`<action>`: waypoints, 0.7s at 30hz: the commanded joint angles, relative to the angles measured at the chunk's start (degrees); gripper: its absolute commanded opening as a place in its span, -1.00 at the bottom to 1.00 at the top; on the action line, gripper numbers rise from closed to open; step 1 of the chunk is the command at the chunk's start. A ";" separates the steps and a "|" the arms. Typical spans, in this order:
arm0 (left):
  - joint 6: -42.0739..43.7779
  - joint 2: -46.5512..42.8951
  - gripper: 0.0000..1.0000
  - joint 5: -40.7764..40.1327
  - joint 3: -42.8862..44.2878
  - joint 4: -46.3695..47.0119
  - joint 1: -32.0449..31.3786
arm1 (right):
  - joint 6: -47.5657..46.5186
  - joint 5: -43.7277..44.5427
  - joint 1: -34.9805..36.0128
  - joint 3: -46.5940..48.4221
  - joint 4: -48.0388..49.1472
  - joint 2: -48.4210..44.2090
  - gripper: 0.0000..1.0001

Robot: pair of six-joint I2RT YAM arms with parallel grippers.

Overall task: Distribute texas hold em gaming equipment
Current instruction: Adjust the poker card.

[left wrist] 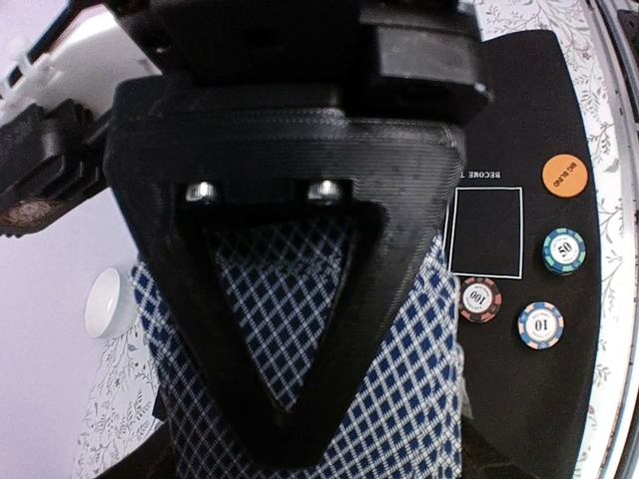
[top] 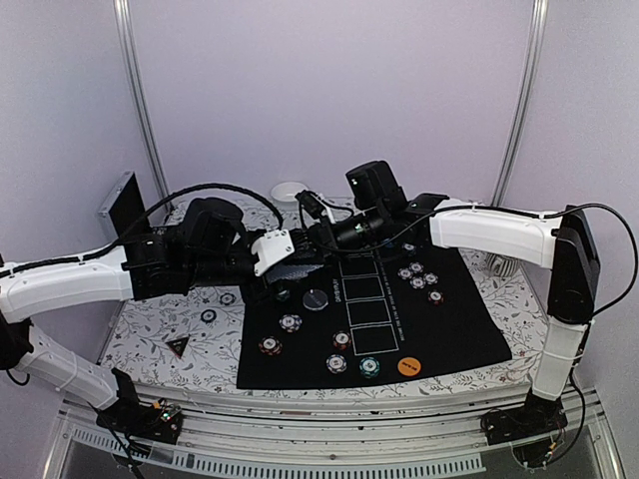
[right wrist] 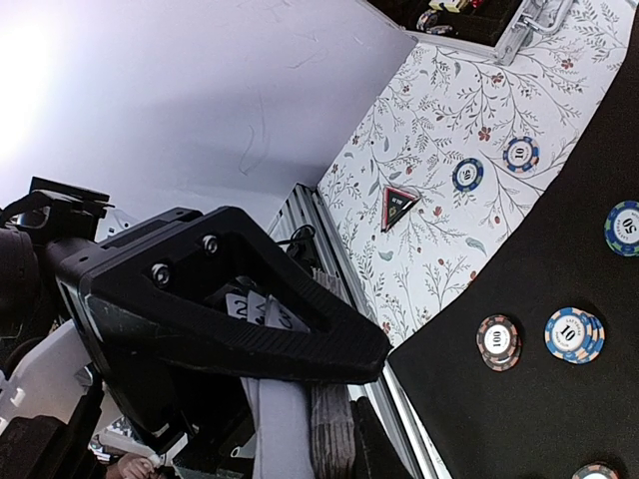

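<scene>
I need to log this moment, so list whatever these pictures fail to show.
Top view: where the left gripper and right gripper meet, their own bodies hide the fingertips.
Left wrist: a black finger covers the checked card back; contact cannot be told.
Right wrist: a finger hides most of the held cards; the top edge cuts off the silver case.
Top view: poker chips' values too small.

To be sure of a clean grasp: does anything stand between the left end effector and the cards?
Nothing visible does. In the left wrist view the cards show their checked backs right behind one finger of the left end effector, with nothing between them.
</scene>
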 commanded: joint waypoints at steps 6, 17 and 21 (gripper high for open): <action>-0.16 -1.43 0.04 -1.08 -1.52 4.19 0.99 | -0.79 -2.97 0.76 1.26 1.43 1.25 -0.65; -0.21 -2.67 0.02 0.33 -2.38 4.31 1.08 | -1.38 -2.29 0.80 2.25 1.27 3.95 -0.35; -0.20 -2.78 -0.04 0.46 -3.03 4.50 1.17 | -1.83 -1.79 0.76 2.30 0.94 3.67 -0.33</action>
